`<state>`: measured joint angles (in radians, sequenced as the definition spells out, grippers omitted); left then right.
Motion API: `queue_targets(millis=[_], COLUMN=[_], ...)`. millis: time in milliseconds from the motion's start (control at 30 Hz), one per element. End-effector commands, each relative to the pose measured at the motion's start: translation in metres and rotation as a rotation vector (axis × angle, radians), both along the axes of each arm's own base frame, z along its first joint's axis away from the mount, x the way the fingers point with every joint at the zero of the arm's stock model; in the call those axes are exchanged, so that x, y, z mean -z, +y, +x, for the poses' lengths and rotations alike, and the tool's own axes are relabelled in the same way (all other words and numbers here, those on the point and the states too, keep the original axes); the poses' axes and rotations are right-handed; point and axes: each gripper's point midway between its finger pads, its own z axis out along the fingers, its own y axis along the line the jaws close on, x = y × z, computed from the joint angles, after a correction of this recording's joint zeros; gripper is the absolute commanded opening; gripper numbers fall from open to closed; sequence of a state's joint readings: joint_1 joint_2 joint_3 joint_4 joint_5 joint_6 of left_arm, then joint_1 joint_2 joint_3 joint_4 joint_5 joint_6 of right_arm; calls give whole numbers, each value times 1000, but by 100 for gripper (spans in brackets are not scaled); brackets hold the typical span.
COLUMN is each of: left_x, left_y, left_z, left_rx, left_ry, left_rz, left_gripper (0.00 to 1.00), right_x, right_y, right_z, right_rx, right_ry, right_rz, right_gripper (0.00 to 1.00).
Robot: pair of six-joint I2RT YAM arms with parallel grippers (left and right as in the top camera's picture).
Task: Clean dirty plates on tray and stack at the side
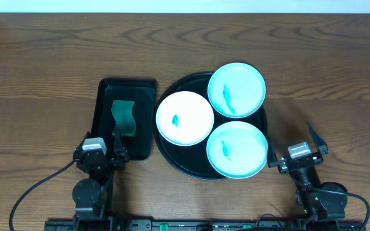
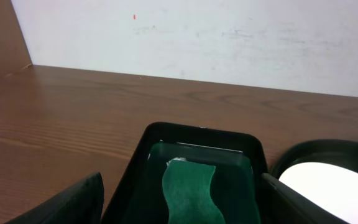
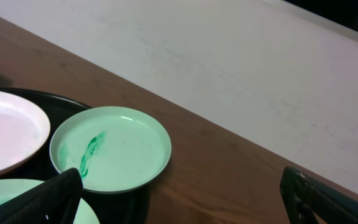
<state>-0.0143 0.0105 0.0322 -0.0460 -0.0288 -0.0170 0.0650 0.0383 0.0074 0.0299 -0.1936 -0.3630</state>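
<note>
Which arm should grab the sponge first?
Left. The left gripper sits open at the near end of the small rectangular tray, with the green sponge right ahead of it. The right gripper is beyond the black tray, farther from the sponge.

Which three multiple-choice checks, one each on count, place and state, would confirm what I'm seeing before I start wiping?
1. How many plates sit on the round black tray? A one; B two; C three.
2. The green sponge lies: A on a plate; B in the small rectangular tray; C on the bare wood.
3. The left claw and right claw are: A both open and empty; B both shut on plates; C left shut on the sponge.

Answers:
1 C: the white plate and two mint plates all rest on it.
2 B: the overhead and left wrist views show the sponge inside that tray's rim.
3 A: each wrist view shows the fingers wide apart, gripping nothing.
</note>
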Motion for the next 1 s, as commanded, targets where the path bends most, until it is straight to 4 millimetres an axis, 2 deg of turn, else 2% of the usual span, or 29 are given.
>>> queue_targets(millis=[0,267,400,700,767,967], left_x=[18,19,18,23,17,-20], left_y=[1,1,1,1,1,1], left_z=[0,0,0,3,4,11], left_rx=[-4,-5,-5,-4,-4,-4], left_ry=[47,50,61,134,136,122], left_rz=[22,18,17,19,19,19], left_gripper=[78,78,79,78,78,78], right_x=[-2,-6,-7,-20,-30,-59], right_y=[1,1,1,1,1,1], right_z=[0,0,0,-2,-3,-1], right_rx=[-3,-2,-4,-8,-11,-15], right_ry=[-11,-12,16,-5,-17,-23], right_rz=[-3,58,170,196,221,226], right_gripper=[99,99,99,99,99,99])
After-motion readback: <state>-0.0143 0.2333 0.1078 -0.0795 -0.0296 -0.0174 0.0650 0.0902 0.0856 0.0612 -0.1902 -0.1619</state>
